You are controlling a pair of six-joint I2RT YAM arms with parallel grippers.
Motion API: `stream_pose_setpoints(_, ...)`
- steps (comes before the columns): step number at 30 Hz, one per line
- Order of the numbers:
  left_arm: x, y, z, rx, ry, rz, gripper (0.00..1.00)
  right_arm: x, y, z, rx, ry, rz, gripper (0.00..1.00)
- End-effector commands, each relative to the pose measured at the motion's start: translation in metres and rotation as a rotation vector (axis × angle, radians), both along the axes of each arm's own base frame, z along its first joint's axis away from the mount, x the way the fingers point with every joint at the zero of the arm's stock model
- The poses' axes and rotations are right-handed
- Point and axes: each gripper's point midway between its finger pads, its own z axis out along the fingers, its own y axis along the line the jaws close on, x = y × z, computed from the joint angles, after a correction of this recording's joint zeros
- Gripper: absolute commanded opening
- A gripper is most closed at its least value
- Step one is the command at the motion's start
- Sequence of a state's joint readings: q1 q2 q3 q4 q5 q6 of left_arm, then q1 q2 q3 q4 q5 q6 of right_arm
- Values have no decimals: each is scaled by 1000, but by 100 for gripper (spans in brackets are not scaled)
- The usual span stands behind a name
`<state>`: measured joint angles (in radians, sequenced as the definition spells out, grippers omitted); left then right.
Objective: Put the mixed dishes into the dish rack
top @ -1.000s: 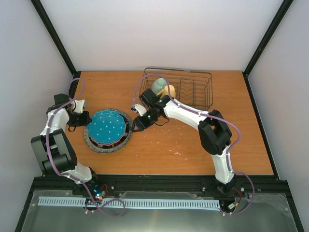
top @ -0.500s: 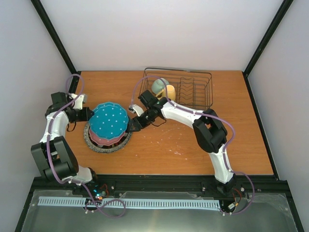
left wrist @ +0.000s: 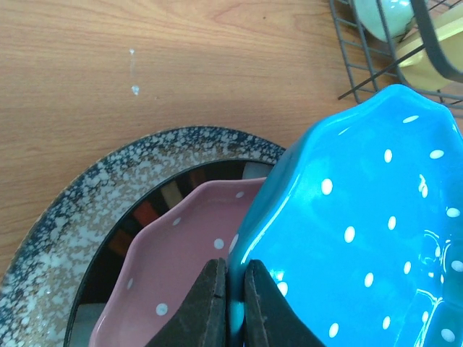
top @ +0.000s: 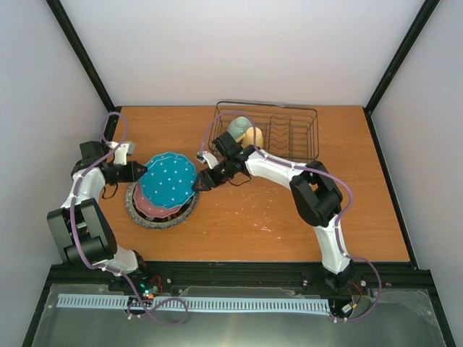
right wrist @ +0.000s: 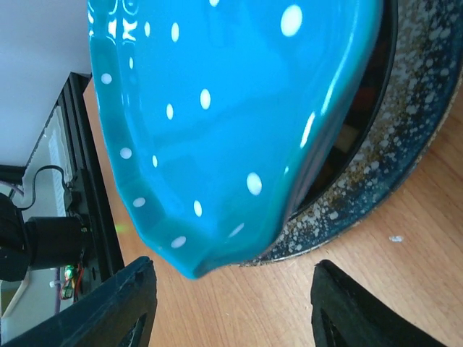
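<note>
Several plates lie stacked on the wooden surface (top: 289, 210) seen from above. The teal white-dotted plate (top: 168, 181) tilts up over the pink white-dotted plate (top: 154, 209) and the grey speckled plate (top: 148, 221). Behind them, the black wire dish rack (top: 315, 141) holds the yellow mug (top: 253, 135) and pale green bowl (top: 237, 127). The left pincer (top: 139, 172) meets the teal plate's left edge and the right pincer (top: 199, 184) sits at its right.

From the left wrist, the left pincer is clamped narrow on the glossy, scalloped teal rim. Beneath lie the pink plate, the black plate (left wrist: 145, 213) with coloured patches and the grey one.

From the right wrist, the right pincer stands wide, with the raised teal edge close above the gap. Whether it touches cannot be told.
</note>
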<state>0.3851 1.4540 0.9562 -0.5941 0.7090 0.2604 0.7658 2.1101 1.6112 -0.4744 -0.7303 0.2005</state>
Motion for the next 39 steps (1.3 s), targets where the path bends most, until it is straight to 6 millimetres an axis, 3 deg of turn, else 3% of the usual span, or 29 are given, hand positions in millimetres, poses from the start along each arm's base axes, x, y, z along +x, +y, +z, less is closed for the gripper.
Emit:
stream_pose_setpoints(1, 9, -19, 38, -109, -144, -80, 1, 11, 12, 22, 56, -31, -6, 59)
stream_pose_setpoints(7, 8, -29, 47, -148, -172, -105, 1, 16, 20, 28, 87, -30, -6, 60)
stream_pose_setpoints(14, 12, -56, 48, -176, -171, -164, 1, 16, 30, 34, 132, 0, 17, 57)
stream_pose_setpoints(17, 16, -66, 50, -193, -176, -188, 1, 14, 32, 37, 153, 9, 32, 48)
stream_pose_setpoints(19, 18, -71, 53, -203, -183, -197, 1, 11, 33, 40, 173, 17, 48, 36)
stream_pose_setpoints(23, 18, -74, 53, -206, -182, -205, 1, 8, 34, 44, 200, 19, 64, 3)
stream_pose_setpoints(30, 20, -69, 46, -172, -162, -175, 1, 9, 29, 64, 229, -56, 48, 3)
stream_pose_setpoints(35, 28, -57, 47, -109, -154, -110, 24, 17, 18, 88, 241, -164, 16, 3)
stream_pose_setpoints(39, 38, -46, 78, -42, -231, -55, 34, 34, -3, 110, 246, -248, -31, 3)
